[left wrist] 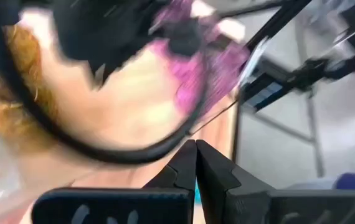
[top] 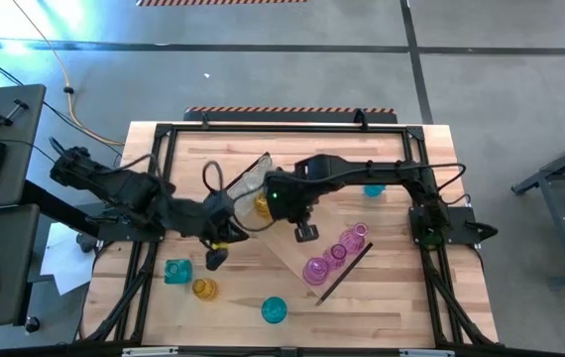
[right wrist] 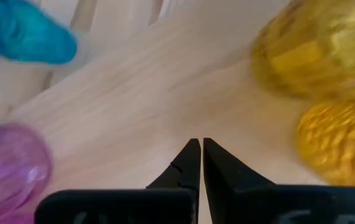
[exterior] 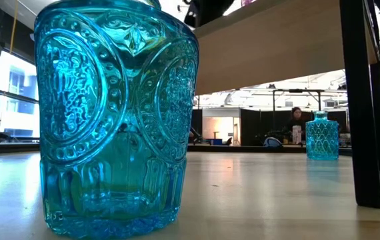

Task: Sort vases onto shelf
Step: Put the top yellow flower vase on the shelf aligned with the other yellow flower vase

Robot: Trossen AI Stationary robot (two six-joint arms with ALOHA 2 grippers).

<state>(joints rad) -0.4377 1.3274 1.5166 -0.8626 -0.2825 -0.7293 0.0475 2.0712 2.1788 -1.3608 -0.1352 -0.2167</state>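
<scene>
High view: left gripper [top: 215,259] sits at about 8 o'clock from bench centre, jaws closed, empty. Right gripper [top: 305,232] hangs near centre over the shelf [top: 292,256], jaws closed, empty. Shelf lies diagonally across the bench [top: 401,307]. Pink vases [top: 334,255] stand in a row at its 4 o'clock end; amber vases [top: 259,205] sit at its 10 o'clock end, partly hidden by the arms. Off the shelf: teal vases at 7 o'clock [top: 176,271], 6 o'clock [top: 275,310] and 1 o'clock [top: 373,189]; a yellow vase [top: 203,289] at 7 o'clock.
</scene>
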